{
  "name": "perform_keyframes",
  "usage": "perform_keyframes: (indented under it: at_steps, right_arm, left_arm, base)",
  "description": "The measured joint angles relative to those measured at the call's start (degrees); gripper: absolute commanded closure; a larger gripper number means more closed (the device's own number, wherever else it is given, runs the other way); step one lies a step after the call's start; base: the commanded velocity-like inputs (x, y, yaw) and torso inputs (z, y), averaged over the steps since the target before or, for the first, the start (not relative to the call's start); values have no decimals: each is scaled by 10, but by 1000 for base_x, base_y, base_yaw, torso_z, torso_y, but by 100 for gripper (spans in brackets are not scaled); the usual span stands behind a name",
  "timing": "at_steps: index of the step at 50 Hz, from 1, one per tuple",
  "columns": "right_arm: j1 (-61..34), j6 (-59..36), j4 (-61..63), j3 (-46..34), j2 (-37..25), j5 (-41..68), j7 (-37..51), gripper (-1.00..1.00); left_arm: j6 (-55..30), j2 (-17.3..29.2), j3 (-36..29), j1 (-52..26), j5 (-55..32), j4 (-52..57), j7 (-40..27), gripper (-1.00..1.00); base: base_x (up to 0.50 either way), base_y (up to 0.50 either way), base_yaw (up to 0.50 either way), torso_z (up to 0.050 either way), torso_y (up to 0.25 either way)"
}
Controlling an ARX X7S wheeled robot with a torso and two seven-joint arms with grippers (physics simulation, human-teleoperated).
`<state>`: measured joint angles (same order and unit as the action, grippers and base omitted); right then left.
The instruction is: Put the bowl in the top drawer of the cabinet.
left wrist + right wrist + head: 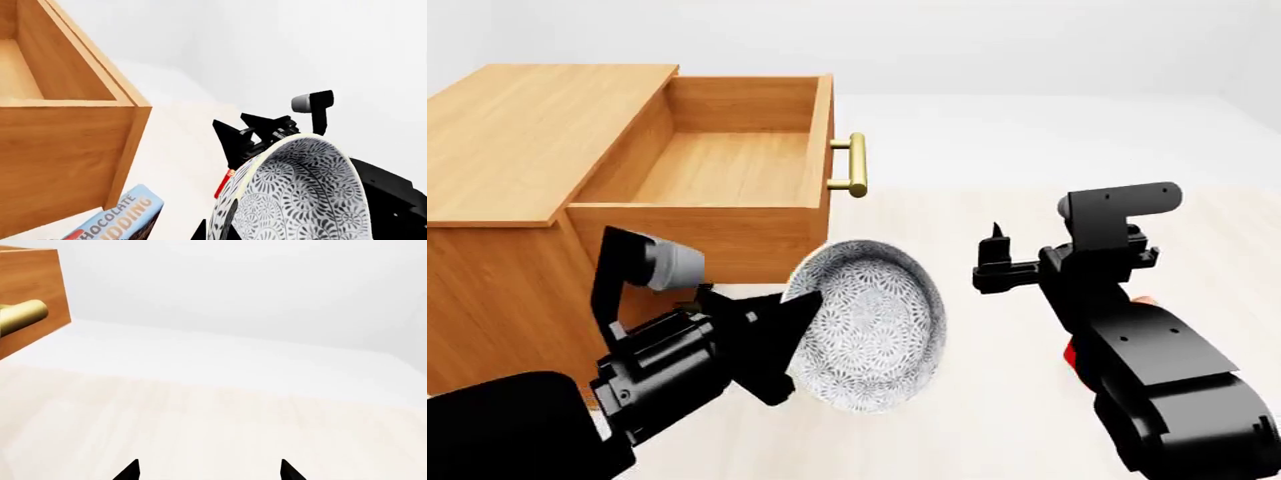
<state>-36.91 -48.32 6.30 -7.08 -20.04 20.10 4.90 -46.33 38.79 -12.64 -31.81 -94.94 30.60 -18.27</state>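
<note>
The bowl [874,325], white with a grey lacy pattern, is tipped on its side in the air just in front of and below the open top drawer [714,165]. My left gripper [803,330] is shut on its rim. In the left wrist view the bowl [303,195] fills the near side, with the rim pinched in the left gripper [217,223]. The drawer's corner [73,107] is close by. The cabinet [527,125] stands at the left, and the drawer's brass handle [857,165] faces right. My right gripper [994,262] hovers open and empty to the right of the bowl, with only floor between its tips [208,466].
A chocolate pudding box [123,217] lies under the drawer's corner. A small red object [1073,355] is mostly hidden beneath my right arm. The drawer's handle end [23,315] shows in the right wrist view. Pale wood floor stretches to the right.
</note>
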Motion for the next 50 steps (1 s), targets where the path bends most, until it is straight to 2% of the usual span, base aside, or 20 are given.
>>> perform_keyframes:
  at_steps: [11, 27, 50]
  right_arm:
    - [2, 7, -8, -2, 1, 1, -1, -100]
    - [9, 18, -15, -6, 2, 2, -3, -100]
    - [20, 29, -18, -10, 0, 4, -4, -100]
  left_arm:
    - [7, 20, 21, -47, -54, -6, -34, 100]
    - [3, 27, 11, -138, -110, -53, -104, 100]
    - [13, -2, -33, -271, -167, -169, -235, 100]
  base:
    - [0, 0, 0, 0, 0]
    - [0, 0, 0, 0, 0]
    - [0, 0, 0, 0, 0]
